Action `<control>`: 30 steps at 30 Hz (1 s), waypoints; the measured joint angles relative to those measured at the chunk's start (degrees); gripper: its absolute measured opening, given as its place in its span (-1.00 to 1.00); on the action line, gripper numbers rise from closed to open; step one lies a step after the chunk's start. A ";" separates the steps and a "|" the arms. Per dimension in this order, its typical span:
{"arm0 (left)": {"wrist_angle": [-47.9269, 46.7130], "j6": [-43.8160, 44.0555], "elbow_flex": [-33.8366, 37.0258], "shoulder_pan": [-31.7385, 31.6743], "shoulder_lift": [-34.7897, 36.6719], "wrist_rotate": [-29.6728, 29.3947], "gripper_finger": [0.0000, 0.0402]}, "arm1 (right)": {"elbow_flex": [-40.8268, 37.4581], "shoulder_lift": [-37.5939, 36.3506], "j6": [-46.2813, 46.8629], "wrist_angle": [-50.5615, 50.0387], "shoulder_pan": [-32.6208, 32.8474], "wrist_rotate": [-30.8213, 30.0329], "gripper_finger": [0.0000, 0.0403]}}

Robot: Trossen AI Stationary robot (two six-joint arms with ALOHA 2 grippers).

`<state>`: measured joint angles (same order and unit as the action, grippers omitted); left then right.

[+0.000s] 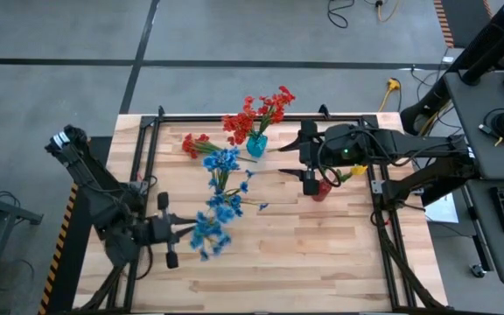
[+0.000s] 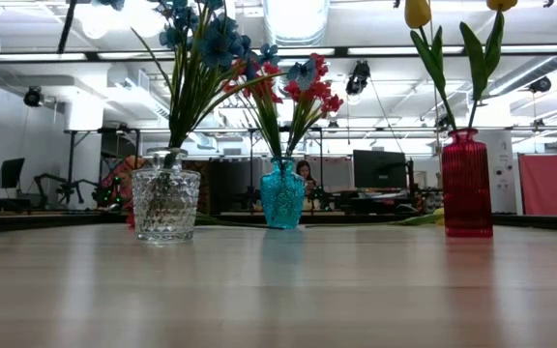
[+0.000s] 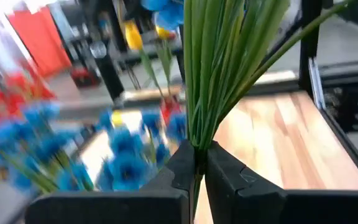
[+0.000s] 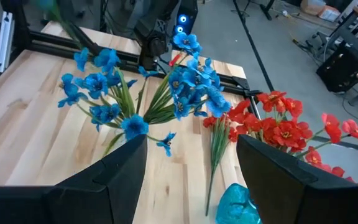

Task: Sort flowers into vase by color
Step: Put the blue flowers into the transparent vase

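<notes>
Left pincer (image 1: pixel 182 232) at lower left of the high view, over the wooden tabletop (image 1: pixel 322 254); pinched on a bunch of blue flowers (image 1: pixel 210 234) — in the left wrist view the green stalks (image 3: pixel 213 68) rise straight out from between the pressed fingers (image 3: pixel 185 165).

Right pincer (image 1: pixel 308 162) at upper right of centre in the high view, fingers (image 4: pixel 278 168) spread wide, nothing between them; it sits above the red vase (image 1: pixel 321 190).

3 vases in the low view: clear glass vase (image 2: pixel 165 203) at left holding blue flowers (image 2: pixel 201 39); teal vase (image 2: pixel 282 194) in the middle holding red flowers (image 2: pixel 312 92); red vase at right with 2 yellow flowers (image 2: pixel 417 12).

1 red stem (image 1: pixel 195 144) lies flat on the tabletop — just left of the teal vase in the high view; the tabletop's black frame (image 1: pixel 151 140) runs beside it.
</notes>
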<state>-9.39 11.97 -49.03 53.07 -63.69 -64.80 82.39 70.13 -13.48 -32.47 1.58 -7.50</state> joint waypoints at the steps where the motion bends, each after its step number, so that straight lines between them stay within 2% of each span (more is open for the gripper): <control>1: 2.20 -3.36 -0.03 0.34 0.28 -1.12 -0.97 | 0.00 -0.01 0.28 0.00 0.10 -0.03 0.19; 3: 5.64 -9.22 0.11 0.54 0.93 -1.61 -0.97 | 0.00 0.00 0.49 -0.02 0.30 -0.05 0.19; 6: 10.02 -14.60 1.19 -0.34 2.02 0.79 -0.97 | 0.00 0.04 0.60 -0.23 0.43 -0.03 0.19; 11: 19.49 -18.17 7.28 -2.84 3.93 2.20 -0.97 | 0.00 0.15 0.60 -0.26 0.60 0.01 0.19; 15: 27.15 -20.91 12.76 -2.27 7.63 2.41 -0.97 | -0.02 0.17 0.53 -0.26 0.68 -0.01 0.19; 18: 36.19 -27.15 17.41 -2.31 11.02 2.39 -0.97 | -0.02 0.17 0.44 -0.26 0.68 -0.01 0.19; 23: 57.14 -36.64 27.14 -5.76 14.81 3.44 -0.97 | -0.02 0.19 0.39 0.08 0.66 -0.01 0.19; 26: 64.53 -39.80 32.34 -7.63 15.69 4.52 -0.97 | -0.02 0.20 0.40 0.20 0.66 -0.01 0.19; 30: 73.85 -40.50 38.36 -10.81 16.26 10.89 -0.97 | -0.02 0.22 0.69 0.34 0.66 -0.02 0.19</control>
<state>64.45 -28.53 -10.67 42.25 -47.42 -53.92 82.37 70.35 -12.79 -32.13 2.24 -7.52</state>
